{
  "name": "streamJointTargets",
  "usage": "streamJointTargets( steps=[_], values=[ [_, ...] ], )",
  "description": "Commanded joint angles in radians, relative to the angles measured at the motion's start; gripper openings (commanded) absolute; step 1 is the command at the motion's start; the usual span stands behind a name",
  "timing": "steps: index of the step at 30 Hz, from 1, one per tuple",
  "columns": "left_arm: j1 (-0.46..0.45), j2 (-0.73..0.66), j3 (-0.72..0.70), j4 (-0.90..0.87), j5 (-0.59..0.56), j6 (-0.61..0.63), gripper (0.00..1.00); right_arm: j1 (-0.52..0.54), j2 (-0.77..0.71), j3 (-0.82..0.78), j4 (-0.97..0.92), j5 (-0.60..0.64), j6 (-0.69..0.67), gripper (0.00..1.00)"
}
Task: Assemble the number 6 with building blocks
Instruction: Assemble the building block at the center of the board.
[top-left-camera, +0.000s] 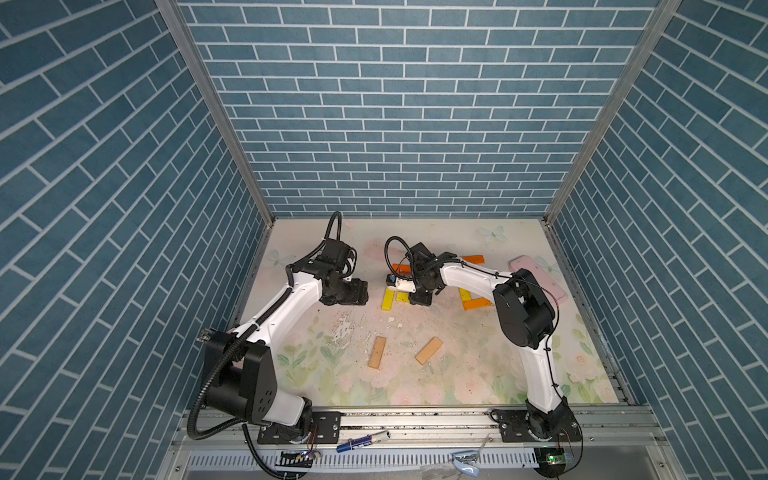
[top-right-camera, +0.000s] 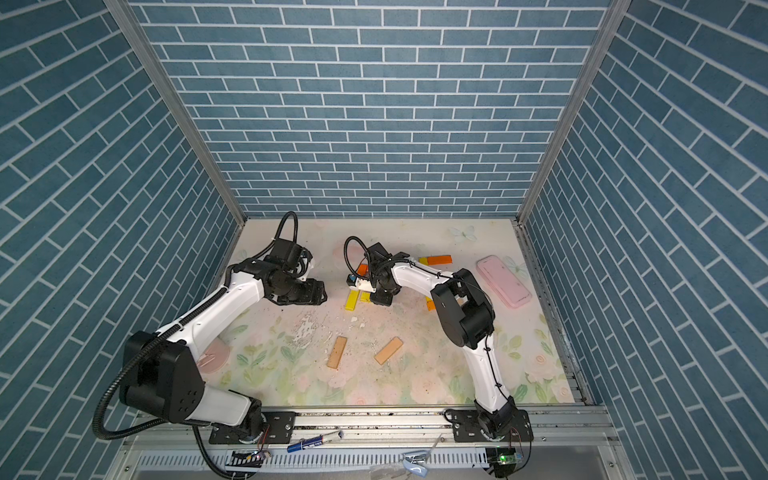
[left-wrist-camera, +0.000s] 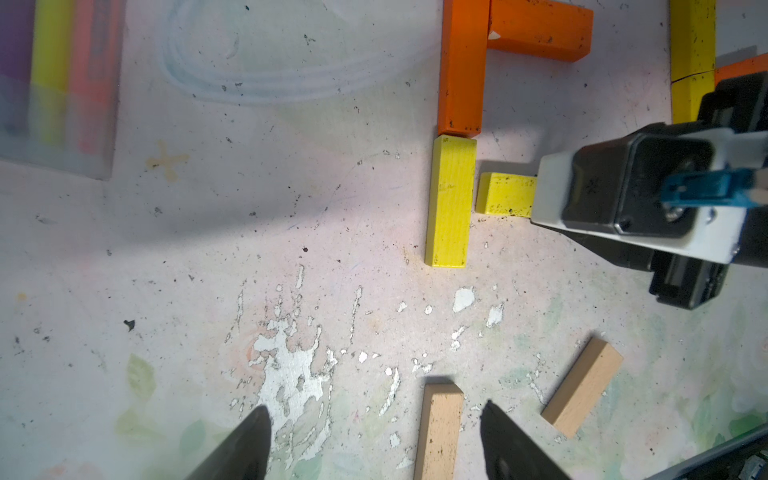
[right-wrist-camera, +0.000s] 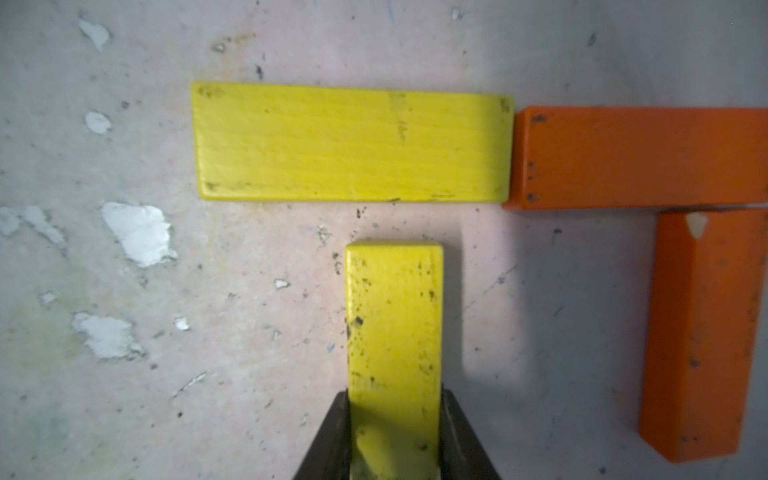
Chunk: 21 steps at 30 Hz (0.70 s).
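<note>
My right gripper (right-wrist-camera: 395, 399) is shut on a yellow block (right-wrist-camera: 395, 324) held flat, low over the table. Its free end faces the long side of a flat yellow block (right-wrist-camera: 353, 141), with a small gap between. That flat block butts end to end against an orange block (right-wrist-camera: 640, 158), and a second orange block (right-wrist-camera: 702, 332) branches off it. Two tan blocks (top-left-camera: 377, 352) (top-left-camera: 429, 350) lie loose nearer the front. My left gripper (left-wrist-camera: 374, 409) hangs open above the table, left of the yellow blocks (top-left-camera: 387, 300), holding nothing; one tan block (left-wrist-camera: 440, 428) lies below it.
More yellow and orange blocks (top-left-camera: 473, 303) (top-left-camera: 473, 259) lie right of the right arm. A pink rounded case (top-left-camera: 538, 278) sits at the back right. A clear pack of pastel sticks (left-wrist-camera: 54, 83) lies near the left arm. The mat is worn and chipped (top-left-camera: 343, 328) in the middle.
</note>
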<state>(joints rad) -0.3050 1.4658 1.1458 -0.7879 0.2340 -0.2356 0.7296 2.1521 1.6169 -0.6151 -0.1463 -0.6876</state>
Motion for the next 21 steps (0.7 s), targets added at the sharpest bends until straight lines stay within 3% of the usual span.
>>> streamJointTargets(
  steps=[1,21],
  values=[
    [0.01,-0.012,-0.009,-0.004,0.005,0.002,0.8,-0.009,0.034,0.018,-0.029,-0.021,-0.026,0.29],
    [0.011,-0.014,-0.011,-0.001,0.015,0.0,0.8,-0.009,0.084,0.052,-0.051,-0.023,-0.023,0.3]
  ],
)
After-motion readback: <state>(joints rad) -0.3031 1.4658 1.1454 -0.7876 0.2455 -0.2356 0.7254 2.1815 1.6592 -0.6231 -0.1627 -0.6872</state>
